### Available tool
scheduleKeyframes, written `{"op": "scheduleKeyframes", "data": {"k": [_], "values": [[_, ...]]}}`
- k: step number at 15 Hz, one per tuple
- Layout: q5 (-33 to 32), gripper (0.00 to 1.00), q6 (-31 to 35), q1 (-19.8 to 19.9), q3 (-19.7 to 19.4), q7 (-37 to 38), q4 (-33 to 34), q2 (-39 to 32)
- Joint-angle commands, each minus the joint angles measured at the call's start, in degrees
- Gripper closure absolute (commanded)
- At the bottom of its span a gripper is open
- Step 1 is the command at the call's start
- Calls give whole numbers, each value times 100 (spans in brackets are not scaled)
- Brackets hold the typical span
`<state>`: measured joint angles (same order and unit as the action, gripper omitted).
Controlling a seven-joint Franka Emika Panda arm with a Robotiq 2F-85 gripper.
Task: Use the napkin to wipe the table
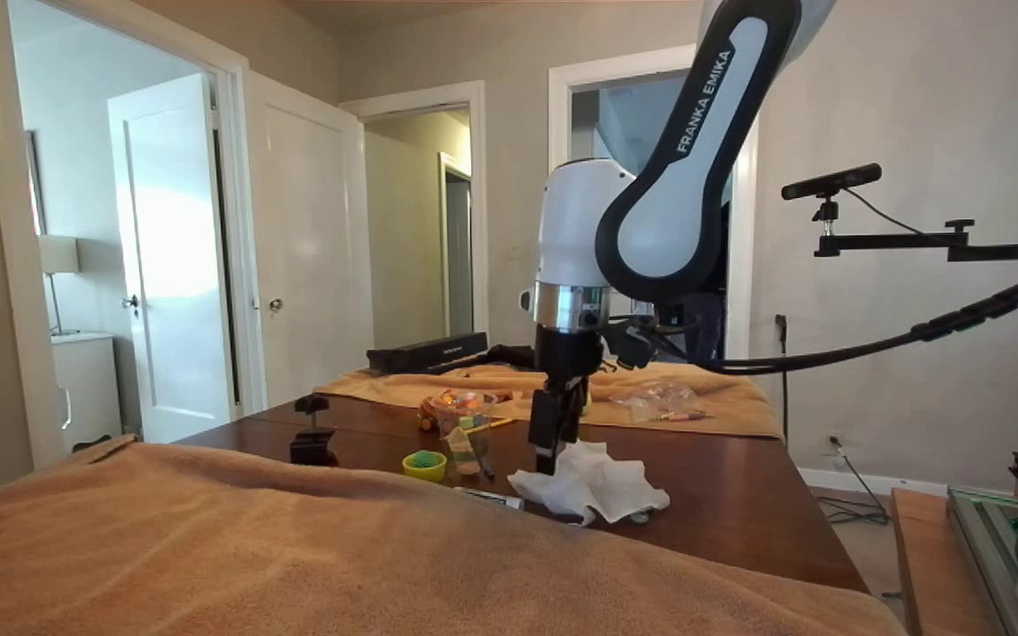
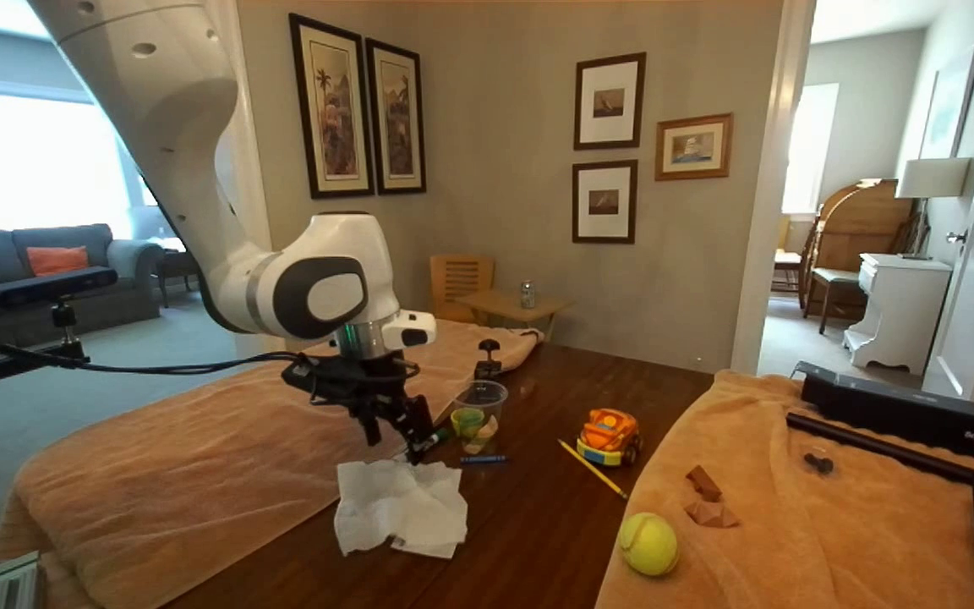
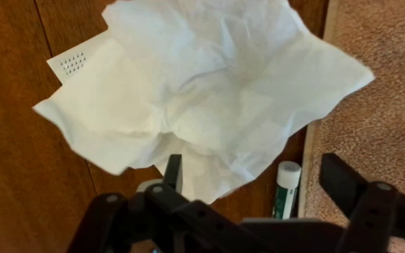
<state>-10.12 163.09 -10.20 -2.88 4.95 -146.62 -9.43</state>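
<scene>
Table [image 2: 529, 524]: one napkin [image 2: 402, 507], one gripper [image 3: 251, 170], several other things

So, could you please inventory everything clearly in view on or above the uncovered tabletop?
Napkin: 1, white, on the table
Dotted piece: 1, white, partly under napkin
Tube: 1, white and green, beside napkin
Tumbler: 1, clear, near tube
Cup: 1, yellow, green inside, beside tumbler
Stick: 1, blue, near tumbler
Toy truck: 1, orange, beside pencil
Pencil: 1, yellow, beside toy truck
Clamp: 1, black, near tan cloth
Arm: 1, white and black, overhead
Hand: 1, black, open, at napkin's edge
</scene>
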Motion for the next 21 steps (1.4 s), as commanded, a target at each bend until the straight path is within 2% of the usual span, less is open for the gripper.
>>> {"op": "scheduleKeyframes", "data": {"k": [1, 5, 7, 11, 13, 14, 15, 21], "values": [[334, 0, -493, 221, 318, -77, -338, 832], [283, 0, -1233, 275, 473, 168, -325, 1403], [180, 0, -1874, 296, 575, 450, -266, 1718], [172, 0, -2473, 352, 829, 1057, -160, 2193], [239, 0, -2440, 378, 943, 1335, -236, 2486], [221, 0, -2142, 411, 975, 1460, -332, 2621], [237, 0, -2284, 406, 957, 1161, -147, 2237], [245, 0, -2262, 464, 1021, 1305, -178, 2481]]}}
